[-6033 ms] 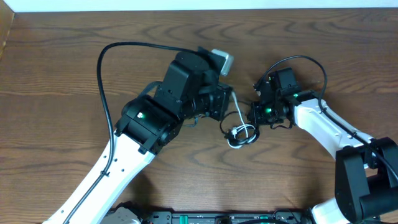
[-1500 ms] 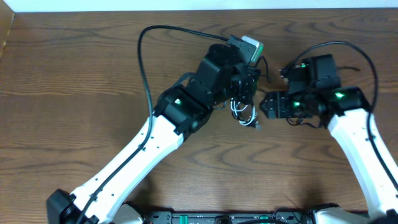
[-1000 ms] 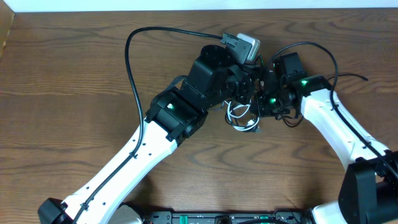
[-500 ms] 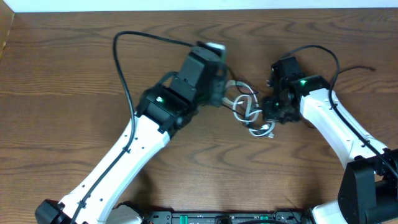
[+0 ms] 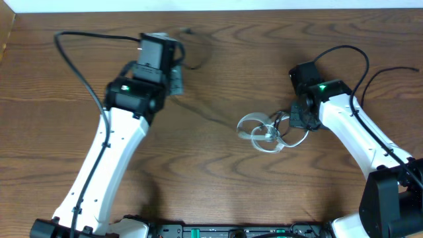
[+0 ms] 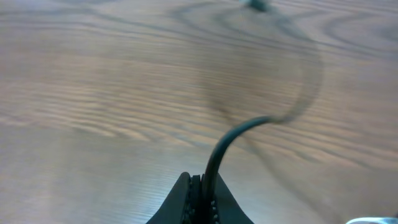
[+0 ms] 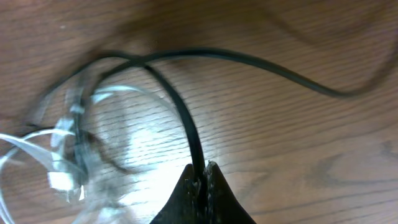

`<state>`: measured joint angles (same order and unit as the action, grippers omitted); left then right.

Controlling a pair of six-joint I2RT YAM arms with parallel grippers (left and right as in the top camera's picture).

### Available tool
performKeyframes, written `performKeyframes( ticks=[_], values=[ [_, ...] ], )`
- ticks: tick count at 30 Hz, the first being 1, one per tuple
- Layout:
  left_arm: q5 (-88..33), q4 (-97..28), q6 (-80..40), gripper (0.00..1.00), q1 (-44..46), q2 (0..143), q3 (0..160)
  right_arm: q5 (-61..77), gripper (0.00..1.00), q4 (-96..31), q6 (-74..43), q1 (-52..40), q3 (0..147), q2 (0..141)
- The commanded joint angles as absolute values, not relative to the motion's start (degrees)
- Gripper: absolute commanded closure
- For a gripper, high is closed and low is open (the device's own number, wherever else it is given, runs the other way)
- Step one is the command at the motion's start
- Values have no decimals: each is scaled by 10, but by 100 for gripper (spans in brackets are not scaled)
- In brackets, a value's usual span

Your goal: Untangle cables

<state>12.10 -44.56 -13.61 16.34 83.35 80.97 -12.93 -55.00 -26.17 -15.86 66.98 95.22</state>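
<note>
The white cable (image 5: 263, 134) lies in loose loops at mid-table, blurred at the left of the right wrist view (image 7: 67, 144). A thin black cable (image 5: 213, 118) stretches from those loops up-left to my left gripper (image 5: 174, 80). That gripper (image 6: 202, 186) is shut on the black cable (image 6: 231, 134), whose short free end curls away to a blurred plug (image 6: 256, 5). My right gripper (image 5: 295, 121) sits at the right edge of the loops. Its jaws (image 7: 203, 172) are shut on a black cable (image 7: 186, 124) that loops over the white one.
Thick black arm wires (image 5: 74, 56) (image 5: 360, 56) arc over the left arm and the right arm. The table's back edge (image 5: 211, 9) runs along the top. A dark equipment bar (image 5: 244, 231) lies at the front edge.
My left arm has swung far to the left and back, drawing the black cable out of the tangle. The white loops have spread and stayed beside my right gripper, which moved a shorter way.
</note>
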Motion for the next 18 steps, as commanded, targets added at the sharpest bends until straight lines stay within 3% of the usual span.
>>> performKeyframes(
  ticks=[1,12,18],
  values=[
    [146,-445,-138,93,129,820,814,-159,99,-551,-272,-156,670,954],
    [139,-445,-138,93,99,820,814,-132,99,-550,-272,-156,670,954],
    [-4,-454,-139,92,100,820,813,-71,99,-536,-207,-156,684,947]
  ],
)
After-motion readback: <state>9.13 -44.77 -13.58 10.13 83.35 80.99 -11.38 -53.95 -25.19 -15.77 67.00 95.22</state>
